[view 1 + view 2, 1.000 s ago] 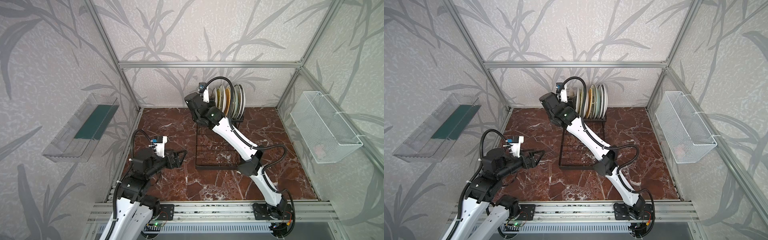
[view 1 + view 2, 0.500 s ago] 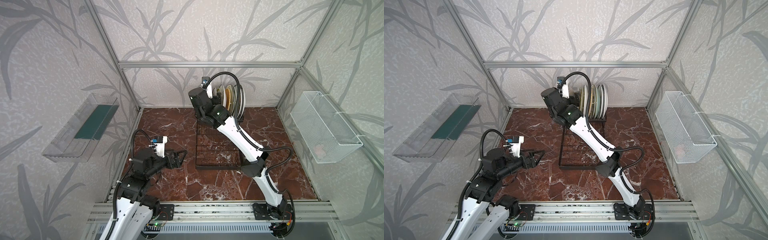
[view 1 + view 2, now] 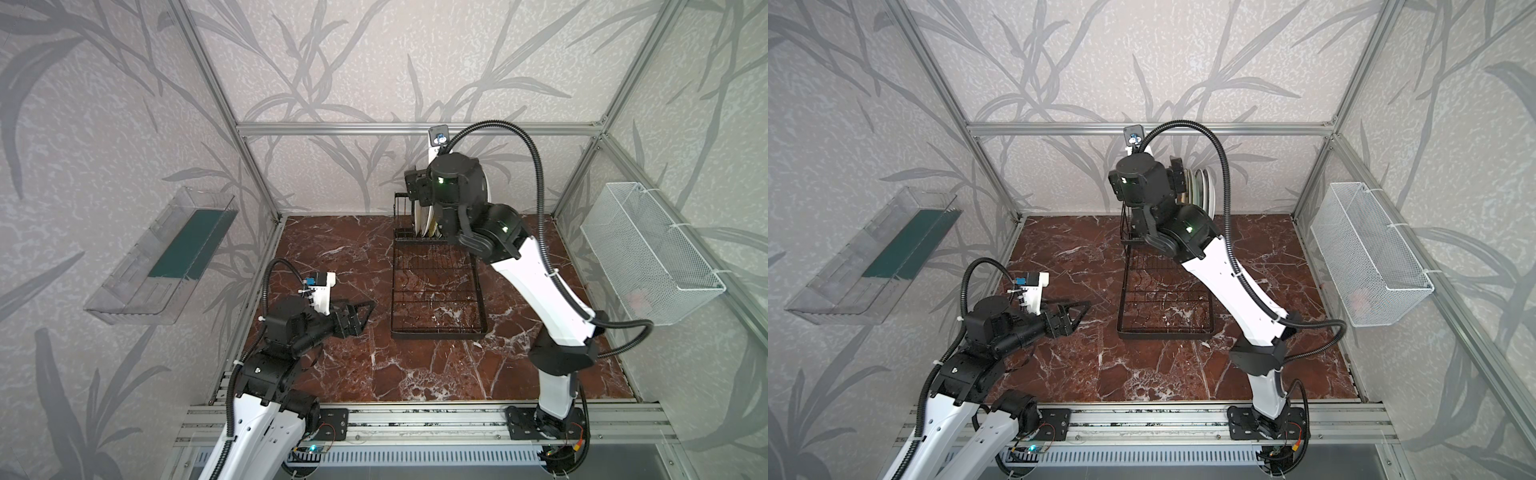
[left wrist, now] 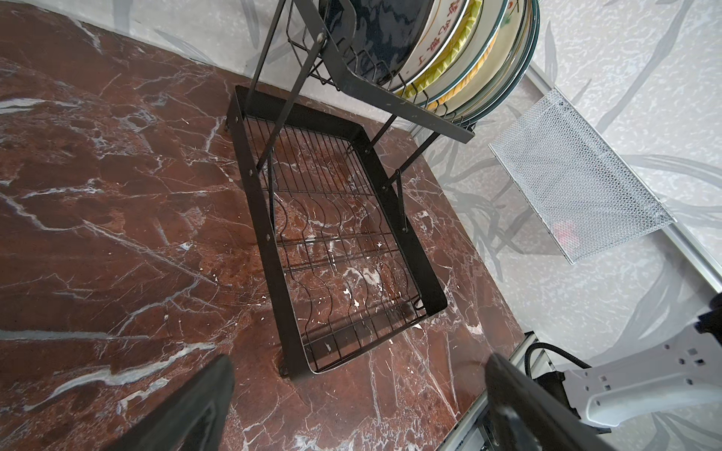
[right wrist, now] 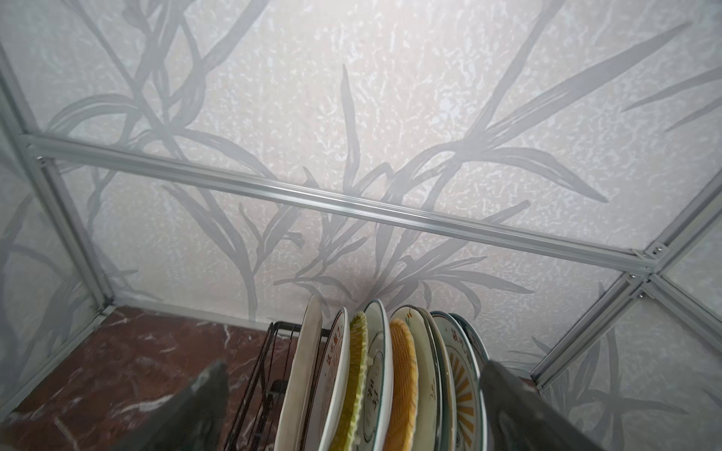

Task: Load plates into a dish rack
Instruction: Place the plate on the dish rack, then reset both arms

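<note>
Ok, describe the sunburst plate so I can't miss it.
Start at the black dish rack on the marble table; its raised back section holds a row of upright plates. Near the row's end toward the white mesh basket stands the sunburst plate: white, with orange rays where its neighbours show none.

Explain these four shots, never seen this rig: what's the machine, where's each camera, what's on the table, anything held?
Two robot arms are bolted to a rail at the front; each ends in a gripper. Two pictures look down from overhead, nearly alike; the others come from a camera on each wrist. On the marble table stands a black wire dish rack, its raised end holding plates on edge. A clear bin and a white mesh basket hang on the side walls. Nothing is held: the left gripper is open, well above the table; the right gripper is open above the plates.
</note>
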`<action>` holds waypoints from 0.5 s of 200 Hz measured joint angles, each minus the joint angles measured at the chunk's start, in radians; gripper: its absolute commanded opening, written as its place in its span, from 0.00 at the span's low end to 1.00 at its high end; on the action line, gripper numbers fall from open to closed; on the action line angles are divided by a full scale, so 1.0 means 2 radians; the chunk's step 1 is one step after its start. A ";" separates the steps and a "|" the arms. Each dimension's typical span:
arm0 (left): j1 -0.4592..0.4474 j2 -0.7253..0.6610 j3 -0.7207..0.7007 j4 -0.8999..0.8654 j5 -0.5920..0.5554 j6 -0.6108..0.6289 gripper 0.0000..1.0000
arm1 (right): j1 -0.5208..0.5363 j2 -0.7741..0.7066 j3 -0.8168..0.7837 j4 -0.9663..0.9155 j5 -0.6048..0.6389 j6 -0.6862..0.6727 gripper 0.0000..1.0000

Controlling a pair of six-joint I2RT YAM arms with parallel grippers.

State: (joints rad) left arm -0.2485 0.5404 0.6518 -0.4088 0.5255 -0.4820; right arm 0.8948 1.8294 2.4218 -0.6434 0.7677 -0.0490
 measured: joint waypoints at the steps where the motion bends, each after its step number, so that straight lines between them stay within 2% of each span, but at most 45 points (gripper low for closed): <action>1: 0.000 0.000 0.000 0.000 0.000 0.000 0.99 | -0.001 -0.008 -0.009 0.002 -0.004 -0.001 1.00; 21: 0.000 0.001 0.000 0.003 0.000 0.000 0.99 | -0.022 -0.111 -0.143 0.031 -0.053 -0.005 0.99; 60: 0.000 0.011 -0.002 0.015 0.001 -0.007 0.99 | -0.105 -0.265 -0.331 0.064 -0.110 0.032 0.99; 100: 0.000 0.030 -0.020 0.083 -0.026 -0.056 0.99 | -0.173 -0.409 -0.542 0.102 -0.117 0.082 0.99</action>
State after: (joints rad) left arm -0.2489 0.6006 0.6125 -0.2428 0.4736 -0.5930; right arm 0.5488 1.0111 1.3373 -0.4397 0.5327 0.1158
